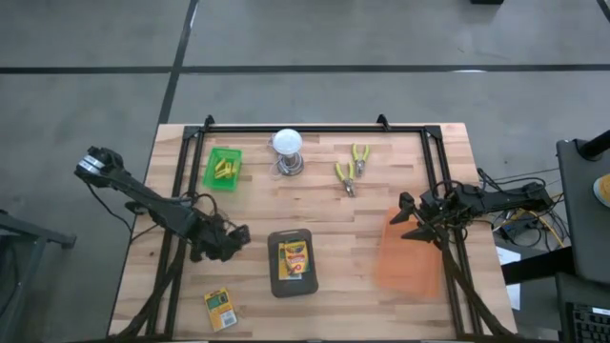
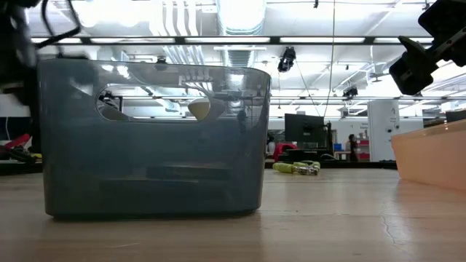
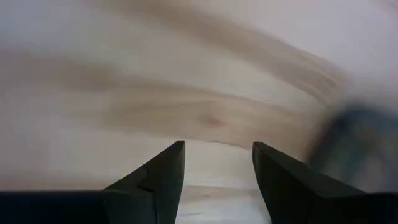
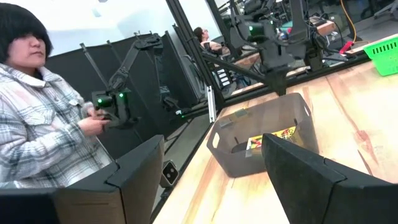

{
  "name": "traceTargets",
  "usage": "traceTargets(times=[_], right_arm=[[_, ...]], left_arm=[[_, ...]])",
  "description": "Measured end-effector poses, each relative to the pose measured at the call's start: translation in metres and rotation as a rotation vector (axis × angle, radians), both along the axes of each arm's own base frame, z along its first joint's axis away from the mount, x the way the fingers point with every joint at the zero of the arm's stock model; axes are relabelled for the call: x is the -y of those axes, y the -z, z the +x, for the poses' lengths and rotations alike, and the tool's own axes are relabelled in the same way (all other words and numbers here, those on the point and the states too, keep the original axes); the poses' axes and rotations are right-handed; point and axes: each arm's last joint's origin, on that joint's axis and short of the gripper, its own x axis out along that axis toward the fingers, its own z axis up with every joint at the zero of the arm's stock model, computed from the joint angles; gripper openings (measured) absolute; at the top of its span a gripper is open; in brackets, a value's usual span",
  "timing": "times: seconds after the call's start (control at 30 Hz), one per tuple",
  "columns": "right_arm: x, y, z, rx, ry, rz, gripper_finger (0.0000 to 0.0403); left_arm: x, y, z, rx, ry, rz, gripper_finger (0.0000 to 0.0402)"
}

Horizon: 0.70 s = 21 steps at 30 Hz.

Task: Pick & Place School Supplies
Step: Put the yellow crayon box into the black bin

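Left gripper (image 1: 233, 240) low over bare wood, just left of dark grey translucent plastic bin (image 1: 292, 286), fingers (image 3: 158, 180) parted and holding nothing

Two flat green-and-yellow crayon boxes (image 1: 294, 258) lying overlapped inside that bin, long axes running toward the table's near edge; a third loose crayon box (image 1: 219, 308) on the planks nearer the front edge, behind and below the left gripper, tilted slightly off that line, so far closer to the left arm than to the right

Short yellow sticks (image 1: 225, 170) resting in small green basket (image 1: 224, 168) at the back left

Right gripper (image 1: 413, 218) waiting above pale orange tray (image 1: 410, 257), fingers (image 4: 311, 171) spread, empty

From the left wrist view only blurred wood grain and a dark smear of bin; loose box out of sight there

No fourth box visible anywhere
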Motion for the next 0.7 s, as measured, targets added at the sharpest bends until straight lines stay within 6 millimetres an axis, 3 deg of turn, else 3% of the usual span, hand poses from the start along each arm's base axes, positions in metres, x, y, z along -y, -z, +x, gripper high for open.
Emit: traceTargets(times=[0.1,0.23,0.37,0.47,0.7], right_arm=[[0.000,0.000,0.000,0.001,0.000,0.000,0.0263],[0.000,0.000,0.000,0.001,0.000,0.000,0.0260],[0.000,0.000,0.000,0.002,0.000,0.000,0.0263],[0.000,0.000,0.000,0.001,0.000,0.000,0.0266],[0.000,0.000,0.000,0.000,0.000,0.000,0.0264]], left_arm=[[0.002,-0.012,0.005,0.055,0.160,0.007,0.0193],[0.006,-0.022,-0.001,-0.083,0.138,-0.082,0.0193],[0.007,-0.036,0.003,-0.124,0.022,-0.088,0.0193],[0.008,-0.045,0.009,-0.087,-0.175,-0.098,0.0193],[0.001,-0.037,0.012,0.033,-0.324,0.108,0.0193]])
